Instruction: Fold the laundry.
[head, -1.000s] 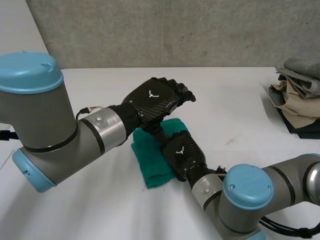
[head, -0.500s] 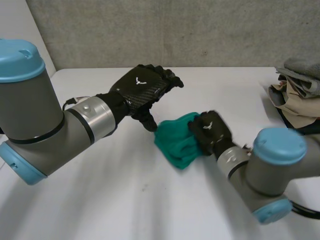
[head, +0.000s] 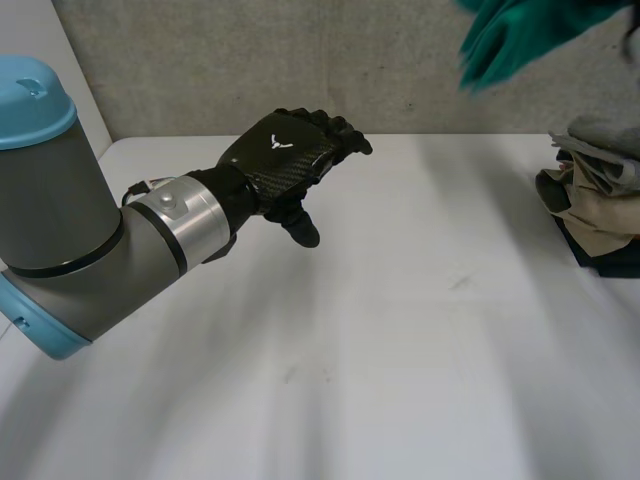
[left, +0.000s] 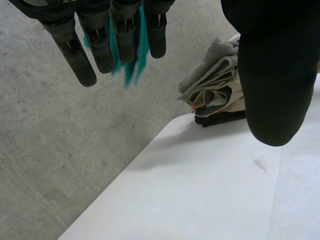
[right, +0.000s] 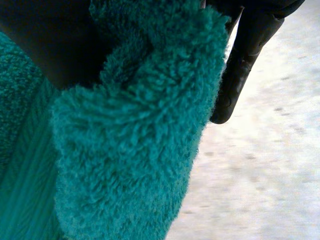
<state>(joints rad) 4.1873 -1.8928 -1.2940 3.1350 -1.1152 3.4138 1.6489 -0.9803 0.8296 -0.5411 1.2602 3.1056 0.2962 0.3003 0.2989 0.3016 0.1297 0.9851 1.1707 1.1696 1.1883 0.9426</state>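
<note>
Head view: left hand (head: 290, 158) hangs above the white tabletop (head: 400, 350), over its far half and nearer the left edge than the right. Fingers reach forward, relaxed, thumb pointing down; nothing in its hold. The grey left arm with light-blue cap (head: 60, 200) comes in from the near left corner. The teal terry towel (head: 520, 35) is off the tabletop entirely, high in the air above the far right corner, in front of the grey concrete wall (head: 250, 60). It is bunched and streaked by motion. A pile of folded grey, beige and dark laundry (head: 595, 190) sits at the right edge, toward the far right corner.

Left wrist view: the hand's fingers are straight and spread a little, thumb apart from them, palm empty. The towel shows beyond the fingertips as teal strips against the wall. The laundry pile lies beyond the thumb on the tabletop's edge, grey piece on top, beige under it, dark piece at the bottom.

Right wrist view: right hand (right: 240, 60) is closed around the towel. The looped pile is crumpled thick against the palm, and a black finger lies along the bunched fold's outer side. The concrete wall shows behind.
</note>
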